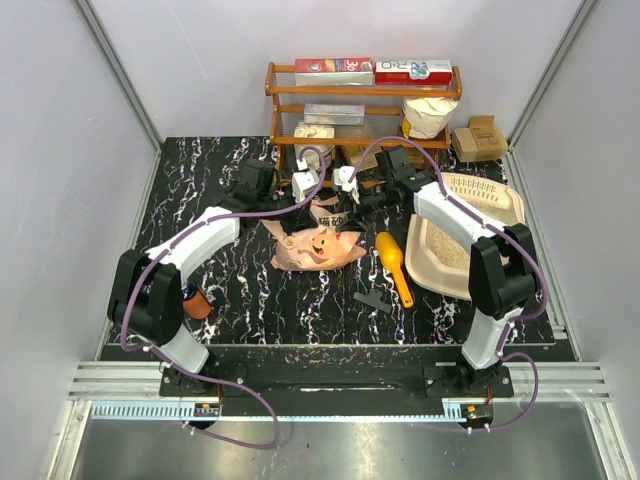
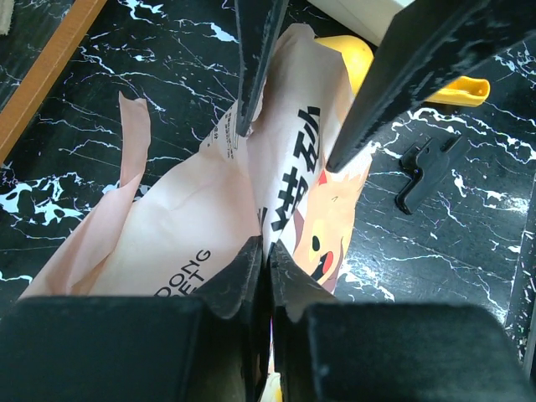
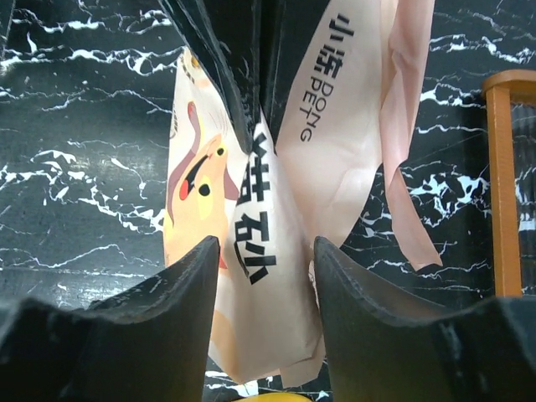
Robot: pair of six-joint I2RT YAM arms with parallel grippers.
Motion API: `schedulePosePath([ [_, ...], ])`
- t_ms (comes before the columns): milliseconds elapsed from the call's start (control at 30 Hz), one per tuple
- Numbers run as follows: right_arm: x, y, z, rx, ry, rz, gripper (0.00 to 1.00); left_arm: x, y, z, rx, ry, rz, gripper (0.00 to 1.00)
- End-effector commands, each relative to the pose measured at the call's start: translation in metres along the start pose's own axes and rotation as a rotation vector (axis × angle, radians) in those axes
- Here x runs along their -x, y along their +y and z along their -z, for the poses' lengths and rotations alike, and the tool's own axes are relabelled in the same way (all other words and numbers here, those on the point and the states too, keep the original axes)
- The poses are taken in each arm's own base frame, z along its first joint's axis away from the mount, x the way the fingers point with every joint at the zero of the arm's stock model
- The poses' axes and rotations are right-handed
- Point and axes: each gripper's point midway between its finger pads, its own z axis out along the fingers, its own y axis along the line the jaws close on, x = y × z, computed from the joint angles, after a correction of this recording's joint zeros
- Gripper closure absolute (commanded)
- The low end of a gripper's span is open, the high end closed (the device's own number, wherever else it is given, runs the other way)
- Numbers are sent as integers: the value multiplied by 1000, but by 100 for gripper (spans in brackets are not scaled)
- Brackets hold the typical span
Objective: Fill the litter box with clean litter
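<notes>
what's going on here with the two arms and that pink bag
Both arms are at the pink litter bag in the middle of the table. The left pincer is shut on a fold of it; the right pincer is open, astride the bag. The litter box on the right holds some litter, and a yellow scoop lies between bag and box.

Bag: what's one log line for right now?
left gripper: shut on bag | right gripper: open, astride bag | litter box: some litter inside

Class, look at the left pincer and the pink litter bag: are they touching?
Touching. The left wrist view shows the left pincer closed tight on a fold of the litter bag.
</notes>
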Motion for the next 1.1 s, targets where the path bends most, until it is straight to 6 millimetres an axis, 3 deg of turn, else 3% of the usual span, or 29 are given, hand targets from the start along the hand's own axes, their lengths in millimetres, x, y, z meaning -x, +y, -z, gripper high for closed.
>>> schedulePosePath([
  [0,-3,-4,5,-7,58,64,49,34,2,15,3,-101,-54,89],
  [167,-14,-4,9,-48,101,45,65,24,16,28,5,-64,-76,80],
  [233,-10,-7,9,-64,89,28,69,9,17,33,-20,-17,-63,73],
  [567,8,-29,4,-143,25,-92,87,-36,38,74,14,109,-10,77],
  [667,19,-36,1,-149,-15,-136,92,-35,44,82,51,103,-8,82],
  [767,25,-43,-2,-146,-30,-176,100,-25,50,90,85,86,-6,99],
  [900,37,-53,-7,-113,-49,-238,100,-19,57,114,148,67,24,100],
  [1067,46,-56,-21,-87,-41,-280,100,-18,42,137,170,36,20,100],
])
